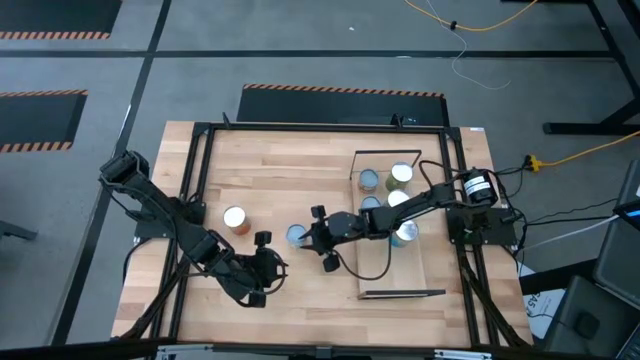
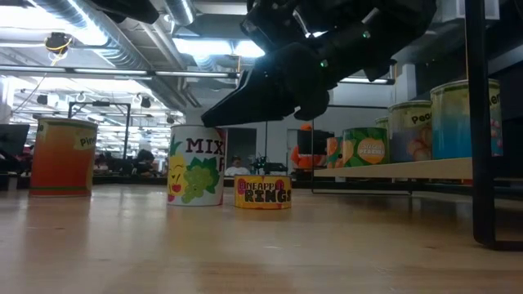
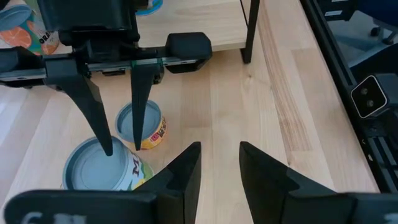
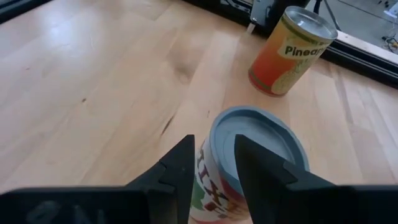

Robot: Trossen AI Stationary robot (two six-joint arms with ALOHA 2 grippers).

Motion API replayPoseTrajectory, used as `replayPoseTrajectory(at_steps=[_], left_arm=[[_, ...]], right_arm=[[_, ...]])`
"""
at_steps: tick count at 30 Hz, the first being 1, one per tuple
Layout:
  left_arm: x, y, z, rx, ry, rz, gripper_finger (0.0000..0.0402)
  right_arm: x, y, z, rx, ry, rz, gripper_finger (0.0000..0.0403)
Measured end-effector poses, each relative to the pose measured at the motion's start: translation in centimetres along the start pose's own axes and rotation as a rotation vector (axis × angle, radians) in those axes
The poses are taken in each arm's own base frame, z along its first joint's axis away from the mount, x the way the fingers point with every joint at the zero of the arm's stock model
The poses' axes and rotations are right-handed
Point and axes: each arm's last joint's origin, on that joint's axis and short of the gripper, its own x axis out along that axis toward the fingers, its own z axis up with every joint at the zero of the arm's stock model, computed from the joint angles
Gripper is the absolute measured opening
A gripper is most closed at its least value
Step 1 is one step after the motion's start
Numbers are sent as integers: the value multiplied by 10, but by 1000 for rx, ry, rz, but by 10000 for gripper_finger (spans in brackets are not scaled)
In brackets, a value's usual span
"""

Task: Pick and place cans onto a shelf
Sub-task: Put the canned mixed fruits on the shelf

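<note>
My right pincer [image 1: 313, 238] hovers with fingers narrowly parted, empty, above the white blue-lidded "MIX" can [image 2: 196, 164], which stands on the planked wooden tabletop [image 1: 280, 170]. At three o'clock stands the pale-wood shelf [image 1: 428, 262] with several cans. My left pincer [image 1: 268, 262], slightly parted, waits at seven o'clock.

Lots of bare tabletop [image 1: 270, 175] on the left half; the only thing standing there is the pineapple can [image 1: 236, 219]. The middle is tight: the mixed-fruit can [image 2: 195, 164] and the short pineapple-rings can [image 2: 262, 191] stand just beside each other under the right gripper [image 1: 322, 240]. The shelf [image 1: 425, 262] has cans crowding its far end, near end bare.
</note>
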Motion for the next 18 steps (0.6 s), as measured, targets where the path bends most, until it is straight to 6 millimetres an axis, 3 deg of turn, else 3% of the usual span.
replayPoseTrajectory(at_steps=[18], left_arm=[[0, 0, 0, 0, 1, 0, 101]], right_arm=[[0, 1, -3, -1, 34, 9, 118]])
